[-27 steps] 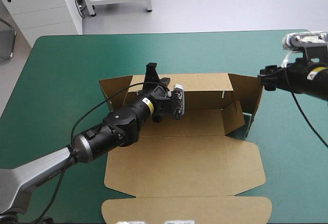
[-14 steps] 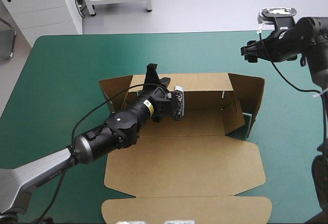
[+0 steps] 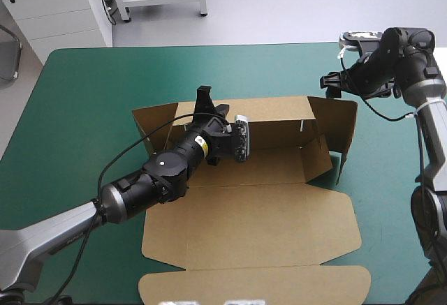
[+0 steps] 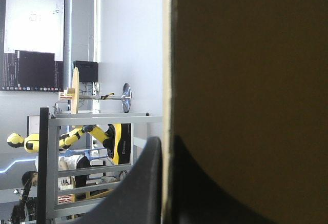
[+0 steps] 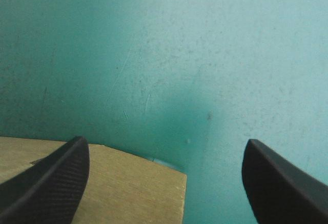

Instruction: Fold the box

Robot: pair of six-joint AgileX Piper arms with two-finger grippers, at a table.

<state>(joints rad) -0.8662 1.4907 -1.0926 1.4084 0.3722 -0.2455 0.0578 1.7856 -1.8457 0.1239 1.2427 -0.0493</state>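
Note:
The brown box [image 3: 251, 214] lies mid-table with its back wall [image 3: 279, 113] raised and its lid panel flat toward the near edge. My left gripper [image 3: 206, 98] sits on the back wall's top edge near its left end. In the left wrist view the board [image 4: 246, 80] runs edge-on between the two black fingers, and the left gripper [image 4: 165, 175] is shut on it. My right gripper [image 3: 330, 83] hovers open just beyond the box's far right corner. The right wrist view shows the right gripper [image 5: 166, 144] with fingers wide apart over the teal-green cover, and a board corner [image 5: 113, 183] by one finger.
The right side flap [image 3: 346, 127] stands upright and angled outward. The lid's tuck flap [image 3: 251, 284] reaches nearly to the table's near edge. Teal-green cover [image 3: 84, 95] surrounds the box on the left, far and right sides.
The right arm has swung from the table's right edge toward the far side and inward, ending above the box's far right corner. The left arm stays put on the back wall.

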